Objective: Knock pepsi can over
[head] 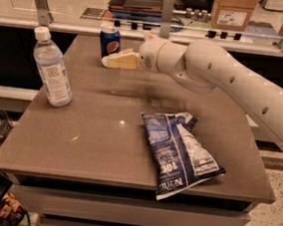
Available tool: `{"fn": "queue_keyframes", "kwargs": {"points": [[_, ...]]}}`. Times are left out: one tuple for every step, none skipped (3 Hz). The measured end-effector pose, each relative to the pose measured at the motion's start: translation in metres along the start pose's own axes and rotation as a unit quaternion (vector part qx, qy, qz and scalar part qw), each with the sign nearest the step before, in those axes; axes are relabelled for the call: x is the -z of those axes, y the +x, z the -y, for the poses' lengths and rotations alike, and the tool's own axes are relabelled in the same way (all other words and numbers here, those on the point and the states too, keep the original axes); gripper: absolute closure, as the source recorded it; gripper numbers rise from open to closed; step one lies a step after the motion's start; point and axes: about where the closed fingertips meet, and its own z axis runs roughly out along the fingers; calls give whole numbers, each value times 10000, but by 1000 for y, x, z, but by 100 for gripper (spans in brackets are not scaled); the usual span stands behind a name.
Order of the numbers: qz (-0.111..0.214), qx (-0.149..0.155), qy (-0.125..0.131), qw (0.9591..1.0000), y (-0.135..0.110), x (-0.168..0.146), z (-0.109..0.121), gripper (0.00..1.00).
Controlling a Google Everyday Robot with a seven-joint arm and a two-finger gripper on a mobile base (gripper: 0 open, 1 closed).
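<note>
The pepsi can (109, 40), dark blue with a round red-white-blue logo and a silver top, stands upright at the far left part of the grey table (104, 131). My gripper (108, 62) reaches in from the right on a white arm. Its cream-coloured fingertips sit just in front of the can's base, very close to it. I cannot tell if they touch the can.
A clear water bottle (51, 68) with a white cap stands at the table's left side. A blue-and-white chip bag (179, 152) lies flat at the front right. A counter with a rail, a tray and a cardboard box (235, 10) runs behind the table.
</note>
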Motion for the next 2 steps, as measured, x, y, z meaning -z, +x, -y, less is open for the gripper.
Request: {"fn": "queue_keyframes", "kwargs": {"points": [[141, 12, -169, 9998, -5, -29, -1, 0], [270, -33, -304, 9992, -7, -53, 4, 0]]}}
